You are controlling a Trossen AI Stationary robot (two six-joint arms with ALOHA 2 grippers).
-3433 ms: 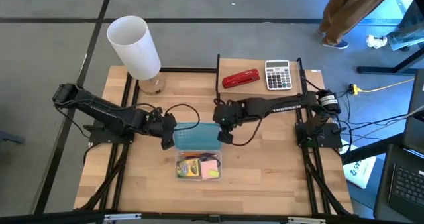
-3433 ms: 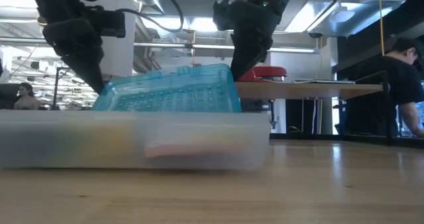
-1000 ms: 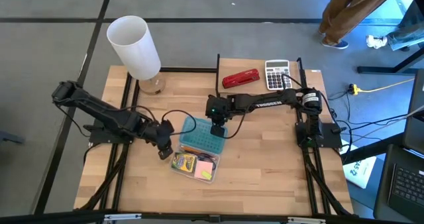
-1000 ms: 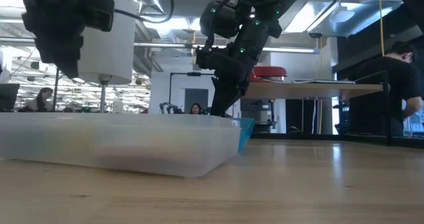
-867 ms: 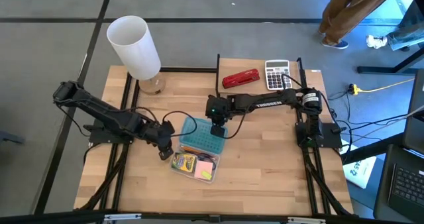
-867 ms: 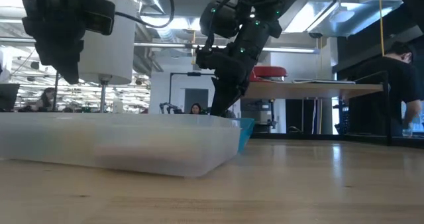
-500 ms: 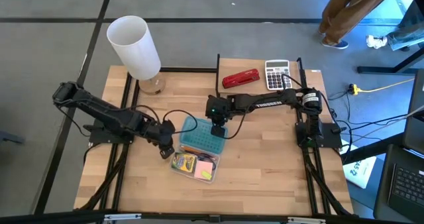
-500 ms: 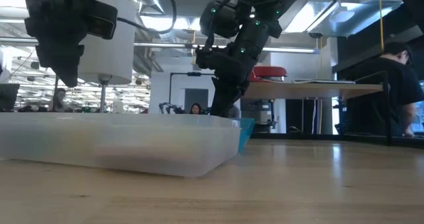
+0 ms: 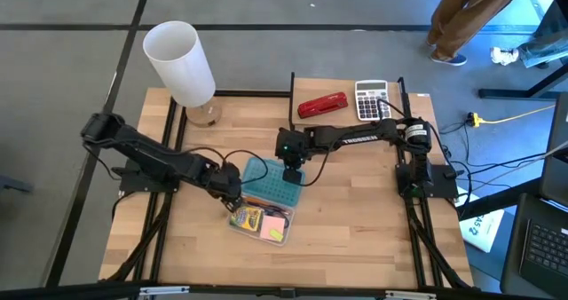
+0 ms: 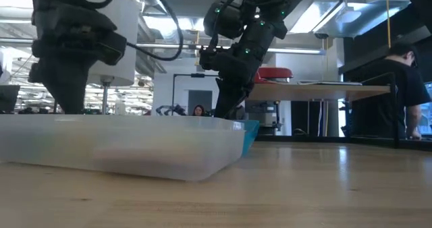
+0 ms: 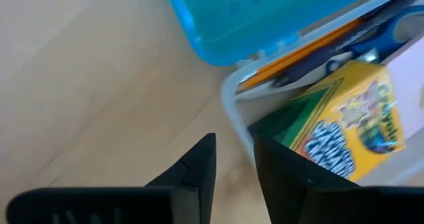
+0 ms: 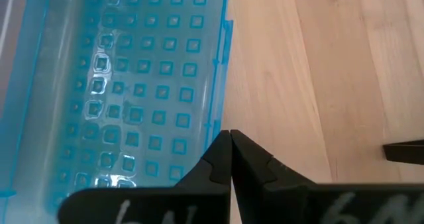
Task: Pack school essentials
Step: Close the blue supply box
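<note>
Clear box (image 10: 135, 147) beneath two arms

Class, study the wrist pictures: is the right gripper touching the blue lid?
Not touching. In the right wrist view, the right gripper has its fingers pinched shut above the long edge of the blue lid, with no gap between them.

Clear box (image 10: 135, 147) contents a blur in the low view, blue lid (image 9: 269, 185) open beside orange pencils (image 11: 311, 46) and scissors (image 11: 371, 38), crayon box (image 11: 344, 128) blurred, person (image 10: 410, 96) cut off at the edge
</note>
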